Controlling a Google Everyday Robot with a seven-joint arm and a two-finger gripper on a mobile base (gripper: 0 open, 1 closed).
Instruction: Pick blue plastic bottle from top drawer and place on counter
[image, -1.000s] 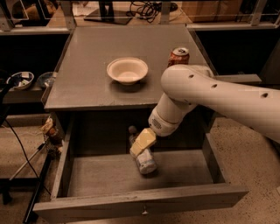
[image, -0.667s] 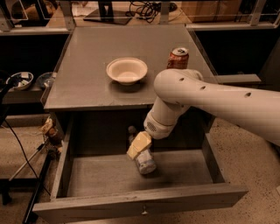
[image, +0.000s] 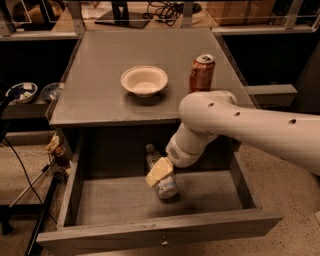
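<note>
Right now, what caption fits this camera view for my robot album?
The robot's gripper hangs at a small clear bluish plastic bottle inside the open grey wooden top drawer.

**Bottle in the open drawer**

The blue plastic bottle (image: 166, 188), clear and pale with a white cap and white label, lies on the plain grey floor of the top drawer (image: 110, 202), near the middle, cap toward the back. The drawer stands pulled out below the grey tabletop (image: 105, 55). The gripper (image: 159, 172) sits right over the bottle's midsection
</note>
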